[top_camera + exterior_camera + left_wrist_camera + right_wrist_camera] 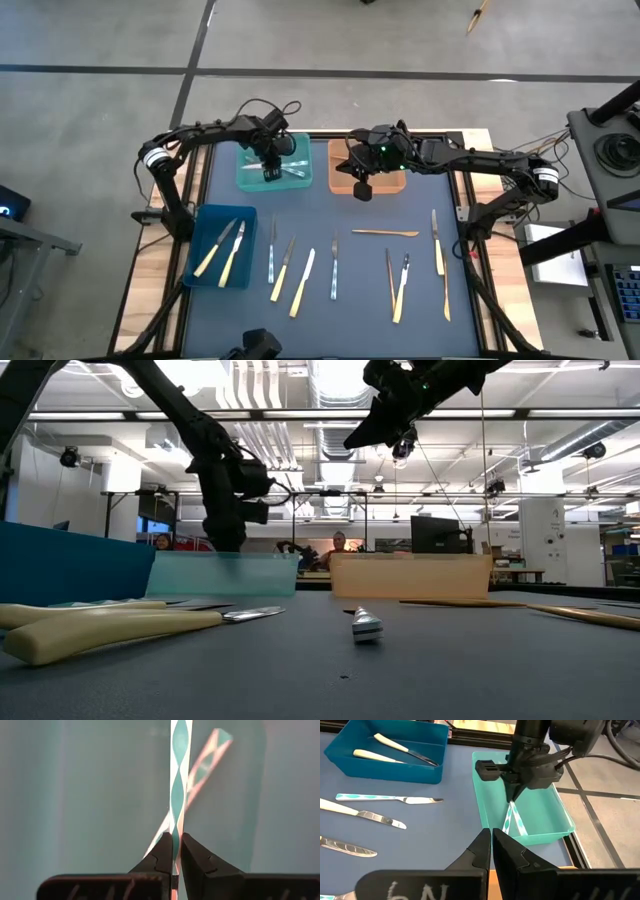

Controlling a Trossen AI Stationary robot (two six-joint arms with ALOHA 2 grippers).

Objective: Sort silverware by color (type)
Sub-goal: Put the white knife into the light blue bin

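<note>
My left gripper (pixel 270 170) hangs over the teal bin (pixel 250 178), shut on a slim piece of silverware with a teal-and-white patterned handle (pixel 177 780). A second patterned piece (pixel 207 762) lies slanted in the bin behind it. My right gripper (pixel 362 188) hovers shut and empty above the orange bin (pixel 385 183). Two pale yellow knives (pixel 222 250) lie in the blue bin (pixel 205 275). Several more pieces of silverware, pale yellow (pixel 303 282), silvery (pixel 334 265) and tan (pixel 385 233), lie flat on the dark mat. My left gripper pinches the patterned piece's handle (pixel 175 847) between its two fingertips. The fingers come from above, pointing steeply down (pixel 512 795). The piece lies roughly level across them, in the teal bin (pixel 555 820). Whether it rests on the bin floor, I cannot tell.
The three bins stand along the mat's far and left sides. The loose silverware lies in a row across the near half of the mat (pixel 360 305), with bare mat between the row and the bins. The wooden table edge (pixel 140 290) frames the mat.
</note>
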